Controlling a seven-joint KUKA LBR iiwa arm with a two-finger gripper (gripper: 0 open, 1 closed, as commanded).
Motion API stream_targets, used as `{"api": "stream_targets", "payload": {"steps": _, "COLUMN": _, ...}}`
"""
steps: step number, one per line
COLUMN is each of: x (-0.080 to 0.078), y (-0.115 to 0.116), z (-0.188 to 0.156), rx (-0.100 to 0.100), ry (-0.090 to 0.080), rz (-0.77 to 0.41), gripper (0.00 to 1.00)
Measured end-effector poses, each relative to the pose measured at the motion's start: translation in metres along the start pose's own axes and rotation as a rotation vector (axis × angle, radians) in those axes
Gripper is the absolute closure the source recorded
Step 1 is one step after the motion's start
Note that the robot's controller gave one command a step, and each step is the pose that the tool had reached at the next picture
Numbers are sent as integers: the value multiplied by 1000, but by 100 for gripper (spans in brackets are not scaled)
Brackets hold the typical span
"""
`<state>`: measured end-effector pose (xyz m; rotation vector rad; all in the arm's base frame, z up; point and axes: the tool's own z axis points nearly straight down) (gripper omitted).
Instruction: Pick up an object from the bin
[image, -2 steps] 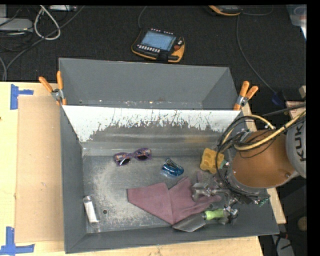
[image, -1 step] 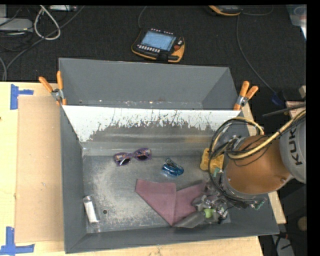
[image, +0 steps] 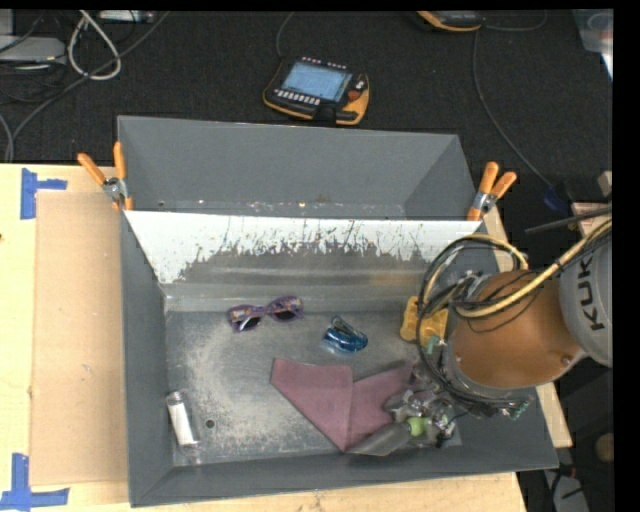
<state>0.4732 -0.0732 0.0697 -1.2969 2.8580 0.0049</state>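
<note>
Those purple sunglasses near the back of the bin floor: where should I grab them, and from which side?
Probably at the bridge of the purple sunglasses, coming straight down from above. They seem to lie flat and long from left to right, so closing across their narrow way at the middle should balance them.

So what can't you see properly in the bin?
Purple cloth: in the camera view its right end runs under the gripper, so whether they touch is hidden.
Yellow thing: half behind the arm's orange cover and cables, so it may be a loose thing or part of the arm.
Blue thing: too small to name.
White tube: any label is too small to read.
</note>
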Motion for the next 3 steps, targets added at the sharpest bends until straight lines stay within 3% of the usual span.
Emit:
{"api": "stream_targets", "payload": {"steps": 1, "x": 1, "y": 3, "z": -20, "rx": -11, "ry": 6, "rz": 1, "gripper": 100}}
{"api": "stream_targets", "payload": {"steps": 3, "x": 0, "y": 2, "z": -87, "rx": -7, "ry": 3, "rz": 2, "gripper": 100}}
